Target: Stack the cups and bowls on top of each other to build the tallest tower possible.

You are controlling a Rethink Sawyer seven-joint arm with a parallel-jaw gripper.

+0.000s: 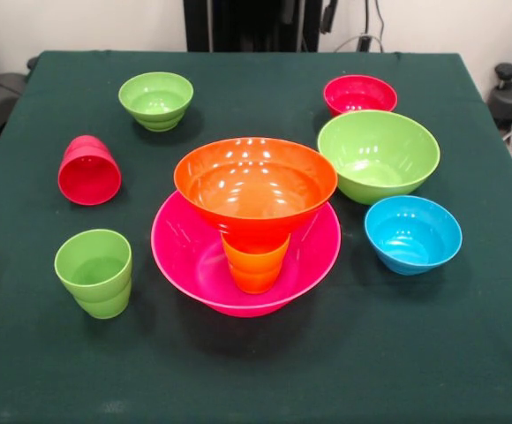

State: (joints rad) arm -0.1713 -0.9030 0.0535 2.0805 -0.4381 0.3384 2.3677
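No gripper anywhere in our view, so we can't say how it's set or whether it carries anything. Centre table, the tower (249,231) has begun: pink bowl (176,252), orange cup (254,263) in it, large orange bowl (255,184) perched on top. We'd judge the loose green cup (94,272) and tipped red cup (89,170) light, rigid, slick; pinch a rim wall.

I see the tower (254,231) standing tall in the middle of the counter (256,371). The big green bowl (378,155) sits just beside it, with the blue bowl (412,233) and small red bowl (359,94) close by, so that side is crowded. The red cup (89,170) and green cup (94,272) leave wider gaps. The near strip is bare.
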